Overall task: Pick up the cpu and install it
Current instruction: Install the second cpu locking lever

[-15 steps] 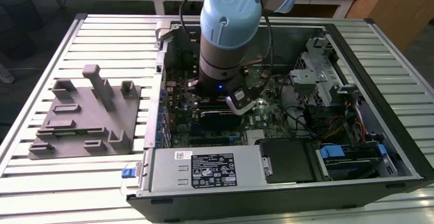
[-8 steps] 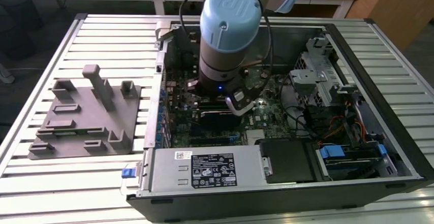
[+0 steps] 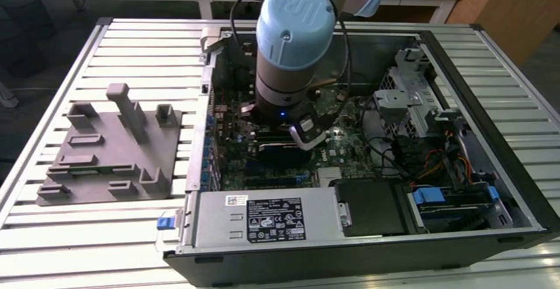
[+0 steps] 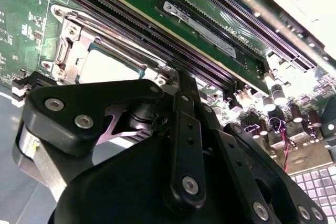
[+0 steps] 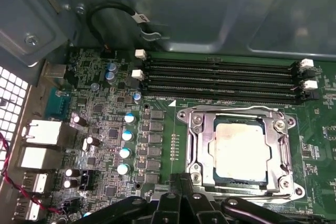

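The cpu (image 5: 242,150) is a silvery square chip lying flat in the motherboard socket, with the socket's metal frame (image 5: 197,145) around it. It is also in the second wrist view, cpu (image 4: 105,66), just beyond the black gripper links. My gripper (image 5: 181,182) hangs low over the board right beside the socket's frame. Its fingers (image 4: 181,98) stand together, shut, with nothing between them. In the exterior view the arm reaches down into the open computer case and the gripper (image 3: 302,135) is over the middle of the motherboard.
Memory slots (image 5: 220,77) run along one side of the socket, and capacitors (image 5: 126,135) stand on the other. The case wall (image 3: 455,46), drive cage (image 3: 411,99) and power supply (image 3: 262,220) hem the arm in. A grey fixture (image 3: 109,151) lies on the slatted table at the exterior view's left.
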Available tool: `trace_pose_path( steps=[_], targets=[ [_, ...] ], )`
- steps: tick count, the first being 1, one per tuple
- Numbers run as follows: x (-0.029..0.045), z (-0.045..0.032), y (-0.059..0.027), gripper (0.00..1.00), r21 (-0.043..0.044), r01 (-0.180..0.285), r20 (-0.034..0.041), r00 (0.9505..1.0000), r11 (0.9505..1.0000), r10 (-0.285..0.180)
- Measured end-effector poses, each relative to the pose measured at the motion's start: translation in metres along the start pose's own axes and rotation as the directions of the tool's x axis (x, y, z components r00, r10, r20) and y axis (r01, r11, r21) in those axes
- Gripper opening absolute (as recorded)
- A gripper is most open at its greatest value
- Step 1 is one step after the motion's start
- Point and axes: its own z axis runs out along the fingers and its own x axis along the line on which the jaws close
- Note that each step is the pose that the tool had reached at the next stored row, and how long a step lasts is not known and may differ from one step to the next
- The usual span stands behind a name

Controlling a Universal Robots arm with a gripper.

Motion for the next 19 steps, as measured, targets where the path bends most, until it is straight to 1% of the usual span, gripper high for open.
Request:
trace_pose_path(
  steps=[3, 7, 9, 16, 19],
  targets=[
    [0.0001, -0.0019, 0.0007, 0.11, -0.0004, 0.0, 0.0002, 1.0, 1.0, 0.0],
    [0.0002, -0.0106, 0.0038, 0.11, -0.0001, 0.0, 0.0001, 1.0, 1.0, 0.0],
    [0.0003, -0.0131, 0.0047, 0.11, -0.0001, 0.0, 0.0001, 1.0, 1.0, 0.0],
    [0.0003, -0.0169, 0.0061, 0.11, -0.0002, 0.0, 0.0001, 1.0, 1.0, 0.0],
    [0.0003, -0.0171, 0.0061, 0.11, -0.0004, 0.0, 0.0002, 1.0, 1.0, 0.0]
  ],
)
